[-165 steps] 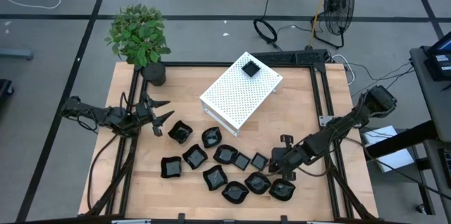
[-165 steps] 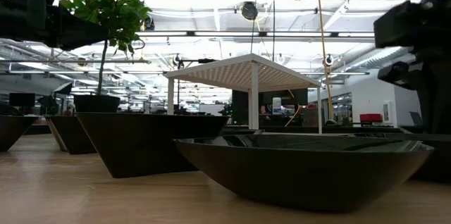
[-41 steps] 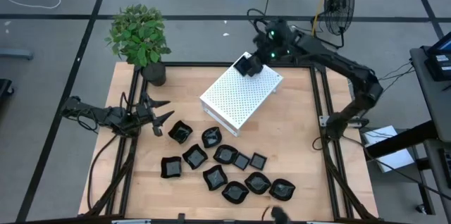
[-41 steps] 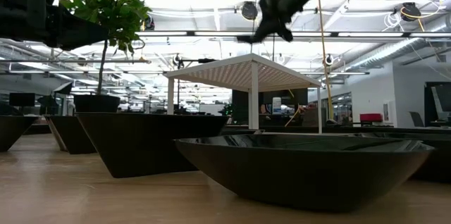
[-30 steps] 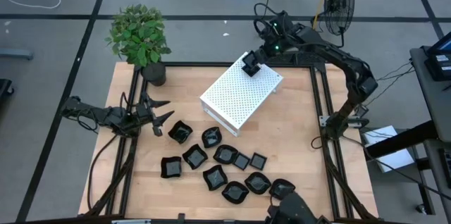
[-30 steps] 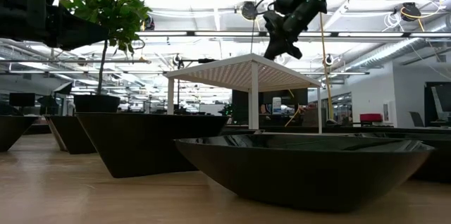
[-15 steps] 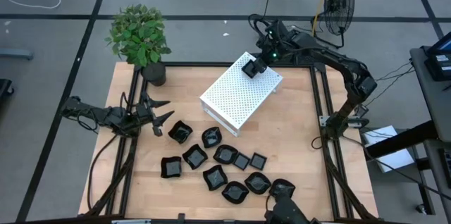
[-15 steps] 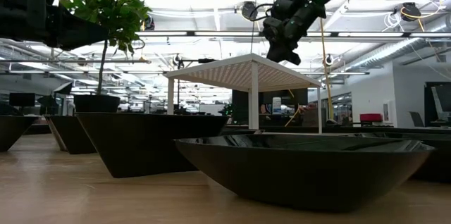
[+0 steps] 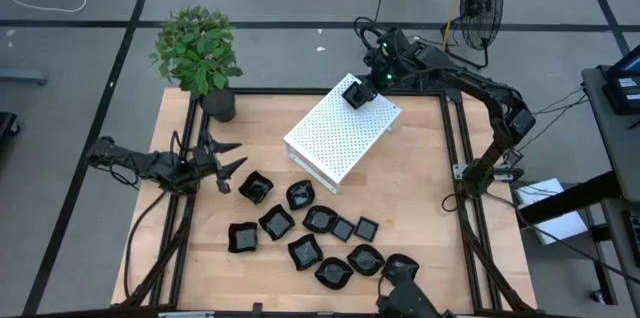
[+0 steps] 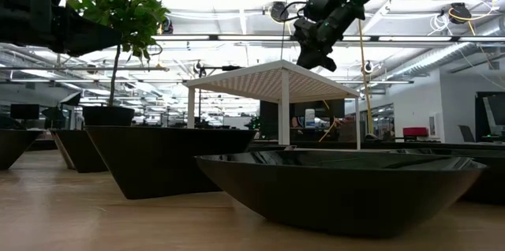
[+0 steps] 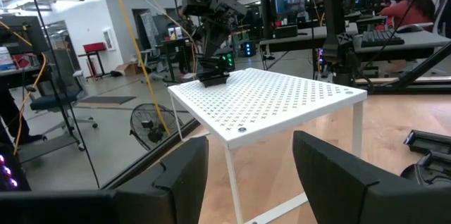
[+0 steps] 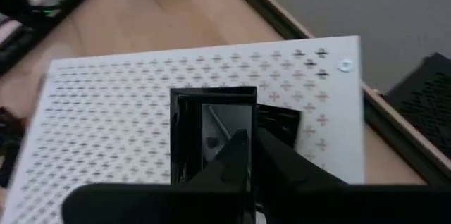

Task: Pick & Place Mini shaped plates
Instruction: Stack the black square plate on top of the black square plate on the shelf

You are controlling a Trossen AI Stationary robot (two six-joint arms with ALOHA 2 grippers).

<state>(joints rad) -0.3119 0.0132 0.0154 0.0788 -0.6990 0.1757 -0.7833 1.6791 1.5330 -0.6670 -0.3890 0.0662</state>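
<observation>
Right gripper (image 9: 362,86) hangs over the far corner of the white perforated box (image 9: 340,134), jaws nearly closed, their tips at a small square plate (image 12: 213,134) over and partly covering another small dark plate that lies on the box top; whether they still pinch it cannot be told. Left gripper (image 9: 222,158) waits at the left edge of the desk (image 9: 430,158), jaws spread wide, holding nothing. Remaining mini shaped plates (image 9: 320,246) lie clustered on the near half of the desk; potted plant (image 9: 198,54) stands at the far left corner.
</observation>
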